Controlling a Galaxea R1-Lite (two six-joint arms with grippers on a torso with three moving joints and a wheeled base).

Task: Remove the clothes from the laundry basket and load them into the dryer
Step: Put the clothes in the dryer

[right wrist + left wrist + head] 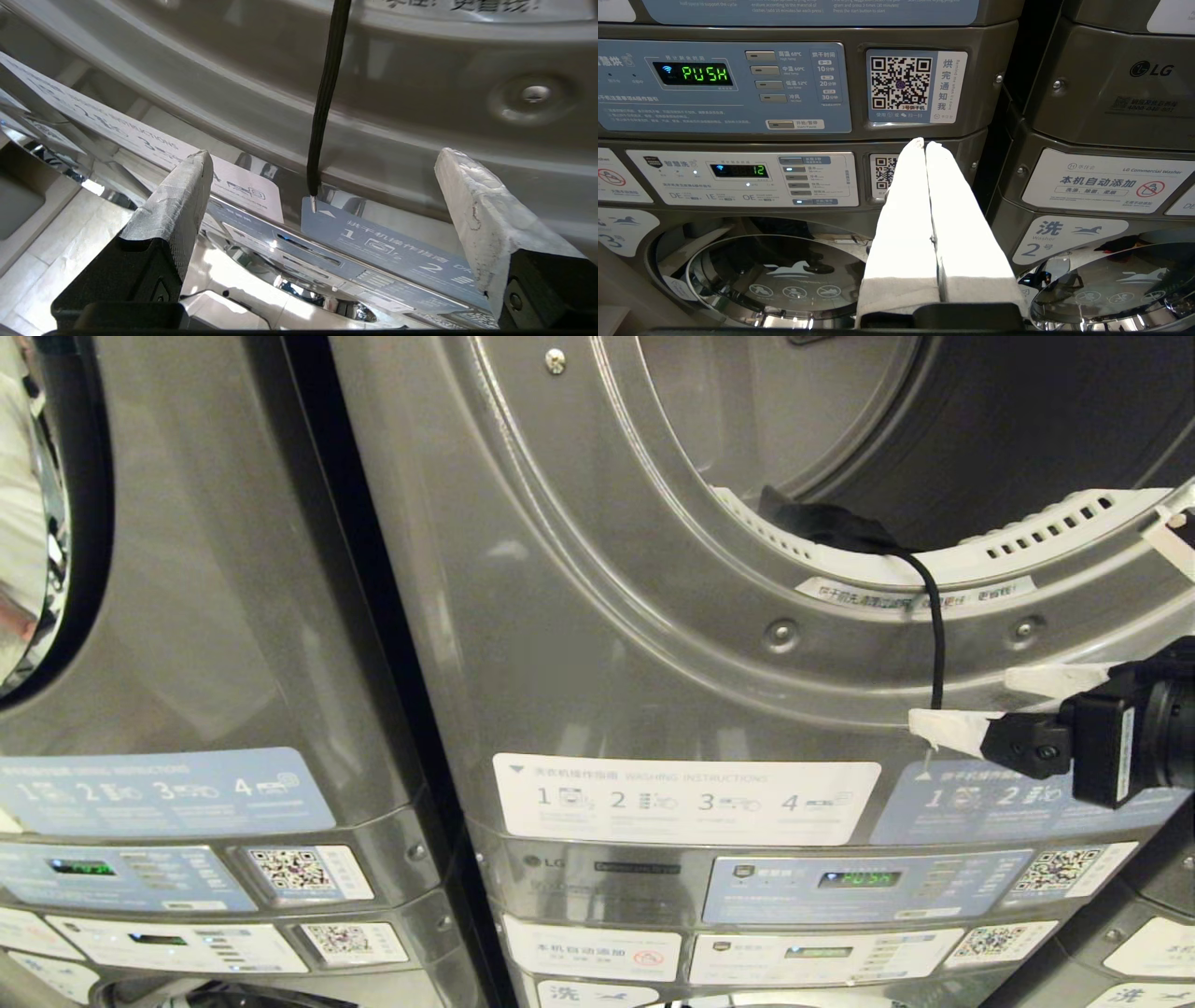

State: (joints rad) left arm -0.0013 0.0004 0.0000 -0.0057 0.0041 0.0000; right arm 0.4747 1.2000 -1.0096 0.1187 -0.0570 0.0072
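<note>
The black cloth (822,527) sits on the lip of the dryer (653,644), its string (936,635) hanging outside. The right gripper (971,705) waits wide apart below, holding nothing (left gripper (927,145) is pressed closed, parked lower down). Next it should push the string inside.

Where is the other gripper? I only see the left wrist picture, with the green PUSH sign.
Observer: The right gripper is in front of the dryer, just below its open drum.
Operator: Is it holding clothes?
Observer: No. Its jaws are open and empty. A black cord dangles in line with the gap between its fingers.
Operator: What is the cord from?
Observer: A black garment lying on the drum's lip.
</note>
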